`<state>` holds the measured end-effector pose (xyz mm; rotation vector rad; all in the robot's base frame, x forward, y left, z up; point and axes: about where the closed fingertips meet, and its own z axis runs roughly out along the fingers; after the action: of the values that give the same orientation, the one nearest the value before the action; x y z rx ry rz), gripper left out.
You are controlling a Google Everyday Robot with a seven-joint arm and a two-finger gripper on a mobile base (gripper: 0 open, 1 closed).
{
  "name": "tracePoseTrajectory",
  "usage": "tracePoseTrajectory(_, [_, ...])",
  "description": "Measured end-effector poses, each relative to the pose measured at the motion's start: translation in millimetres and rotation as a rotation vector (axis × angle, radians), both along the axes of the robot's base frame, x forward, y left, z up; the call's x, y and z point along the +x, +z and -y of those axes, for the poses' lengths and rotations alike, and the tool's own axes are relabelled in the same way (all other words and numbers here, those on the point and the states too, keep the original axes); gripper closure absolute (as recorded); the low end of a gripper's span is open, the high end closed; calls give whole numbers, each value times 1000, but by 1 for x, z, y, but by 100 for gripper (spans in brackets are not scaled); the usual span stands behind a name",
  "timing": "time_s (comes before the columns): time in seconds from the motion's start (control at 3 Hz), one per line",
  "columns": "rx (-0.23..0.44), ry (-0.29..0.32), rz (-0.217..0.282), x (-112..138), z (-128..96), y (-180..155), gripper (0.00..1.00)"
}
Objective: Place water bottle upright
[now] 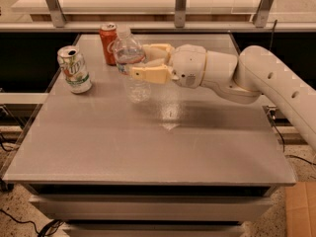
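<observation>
Matt end effector (134, 59) — round plastic btl (138, 89)

One water bottle (128, 52), one red can (107, 44), one green-and-white can (74, 69), one tool (132, 63) clasping the bottle.

Grey table (148, 147), green-and-white soda can (74, 69) upright near left edge, red cola can (106, 46) upright behind it.

Grey table (148, 147): green-and-white can (74, 69), red can (107, 43) standing (far-left corner); hand (137, 61) above, gripping water bottle (127, 51).
</observation>
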<state>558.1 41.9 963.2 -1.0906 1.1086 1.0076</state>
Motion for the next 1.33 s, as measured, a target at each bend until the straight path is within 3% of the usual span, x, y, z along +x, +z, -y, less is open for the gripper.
tracePoseTrajectory(1.33, [20,15,-41,1,-7,-21,100])
